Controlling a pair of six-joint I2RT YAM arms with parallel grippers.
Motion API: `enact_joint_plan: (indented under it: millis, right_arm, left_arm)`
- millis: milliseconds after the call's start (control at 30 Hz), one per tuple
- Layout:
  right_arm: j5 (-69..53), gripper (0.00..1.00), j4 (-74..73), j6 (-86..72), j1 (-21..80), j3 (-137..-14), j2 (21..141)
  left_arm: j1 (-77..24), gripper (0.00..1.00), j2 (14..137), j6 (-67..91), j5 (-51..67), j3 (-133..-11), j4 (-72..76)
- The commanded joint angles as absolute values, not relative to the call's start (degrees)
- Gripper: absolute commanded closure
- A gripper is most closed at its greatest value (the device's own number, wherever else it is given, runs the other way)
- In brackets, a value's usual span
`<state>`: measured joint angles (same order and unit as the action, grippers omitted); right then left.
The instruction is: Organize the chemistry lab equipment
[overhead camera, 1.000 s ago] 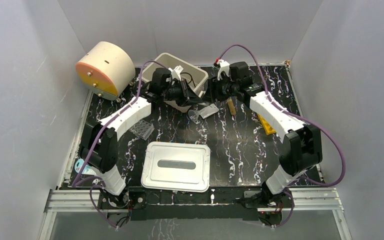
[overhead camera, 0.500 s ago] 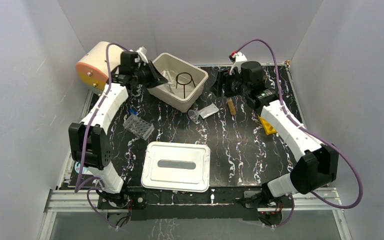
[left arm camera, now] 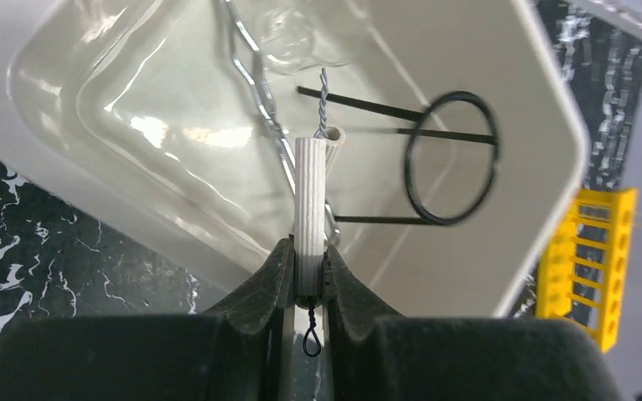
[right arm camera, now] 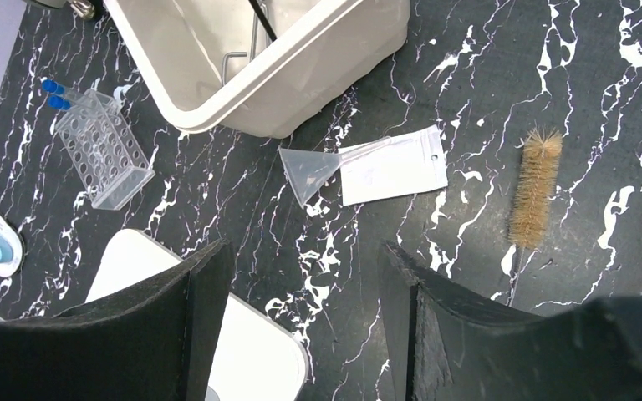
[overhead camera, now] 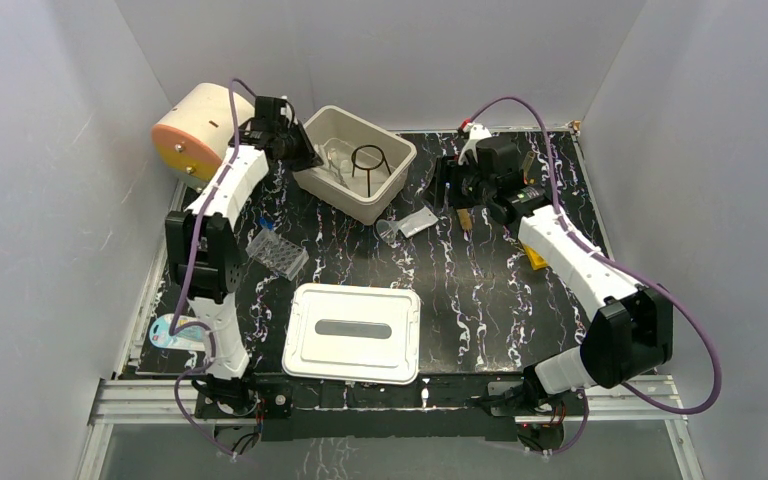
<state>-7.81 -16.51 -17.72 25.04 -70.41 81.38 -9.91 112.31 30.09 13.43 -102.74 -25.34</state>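
Observation:
My left gripper point(left arm camera: 308, 259) is shut on a white ribbed clay triangle with twisted wire, held over the cream bin point(left arm camera: 552, 109). In the bin lie a black wire ring stand point(left arm camera: 451, 159), metal forceps point(left arm camera: 255, 75) and a clear beaker point(left arm camera: 292, 33). In the top view the left gripper point(overhead camera: 295, 150) sits at the left rim of the bin point(overhead camera: 400, 165). My right gripper point(right arm camera: 305, 255) point(overhead camera: 450, 185) is open and empty above the table, right of the bin. Below it lie a clear funnel point(right arm camera: 309, 171) and a tan-bristled brush point(right arm camera: 535, 188).
A small plastic bag point(right arm camera: 393, 167) touches the funnel. A clear rack point(right arm camera: 104, 159) holds blue-capped vials point(right arm camera: 54, 93). A white lid point(overhead camera: 352, 333) lies near the front, a yellow rack point(overhead camera: 532, 250) under the right arm. The cream cylinder point(overhead camera: 205, 135) stands back left.
The left arm swung from the bin's front right edge to its left rim, still shut on the white clay triangle. The right arm drew back to the right of the bin and its jaws widened.

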Motion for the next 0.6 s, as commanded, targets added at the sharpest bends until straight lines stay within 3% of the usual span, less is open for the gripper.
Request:
enact_joint_plan:
  millis: [0,367,567]
  right_arm:
    - [-6.36,0.29,-15.23,-19.13,25.15,-69.88,81.38]
    - [-0.71,0.30,-19.07,-19.96,25.18,-71.01,83.52]
    - [-0.39,0.30,-19.20,-19.23,25.14,-70.40,83.48]
  left_arm:
    - [-10.09,1.00,115.10,30.96,9.81,-107.96,-27.47]
    - [-12.07,1.00,125.58,33.98,-2.19,-121.08,-33.15]
    - [-12.54,1.00,129.63,34.98,-1.86,-124.39,-33.84]
